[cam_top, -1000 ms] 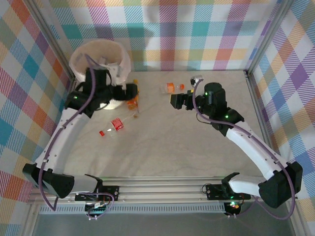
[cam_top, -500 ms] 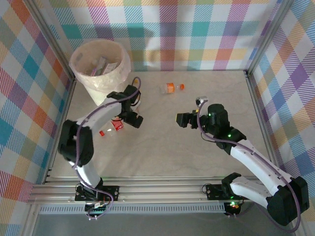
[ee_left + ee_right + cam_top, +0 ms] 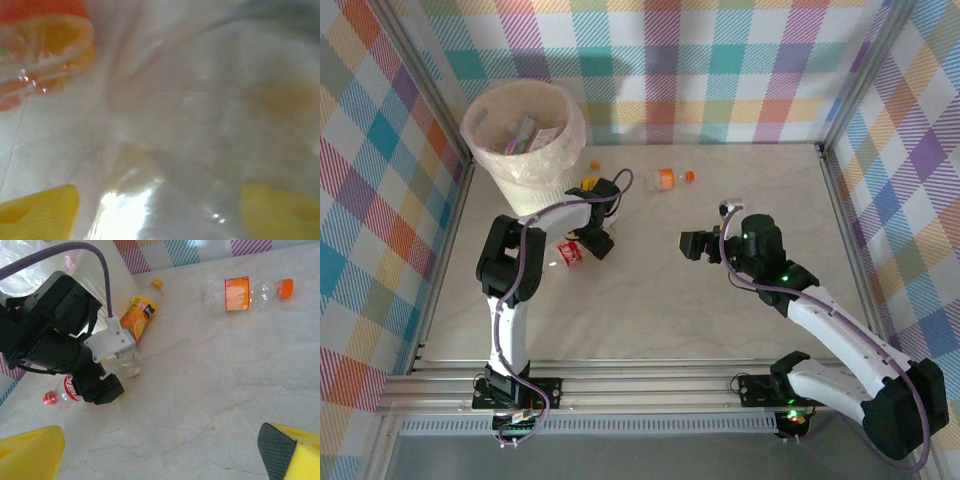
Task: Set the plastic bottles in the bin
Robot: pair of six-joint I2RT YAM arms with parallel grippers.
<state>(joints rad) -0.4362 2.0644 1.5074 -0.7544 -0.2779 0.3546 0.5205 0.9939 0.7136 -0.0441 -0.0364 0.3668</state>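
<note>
Three bottles show plainly on the table (image 3: 650, 300) in your top view: an orange juice bottle (image 3: 590, 183) just beside the foot of the bin (image 3: 510, 190), a red-labelled bottle (image 3: 570, 252) nearer you, and an orange-capped bottle (image 3: 670, 178) farther back. The bin stands in the far left corner with more bottles (image 3: 525, 135) lying inside it. Your left gripper (image 3: 597, 243) sits low over the table, just right of the red-labelled bottle. Your right gripper (image 3: 688, 243) hovers mid-table, well apart from every bottle. In your left wrist view a blurred clear bottle (image 3: 200, 115) lies right against the lens between the yellow fingers (image 3: 40, 212). They stand apart, yet you cannot tell whether they press on it. In your right wrist view the right gripper's two pads (image 3: 30, 455) are spread wide with bare table between them, holding nothing. Ahead, the clear bottle pokes out from under the left gripper, between the orange juice bottle by the bin and the red-labelled bottle. The orange-capped bottle lies off to the right.
</note>
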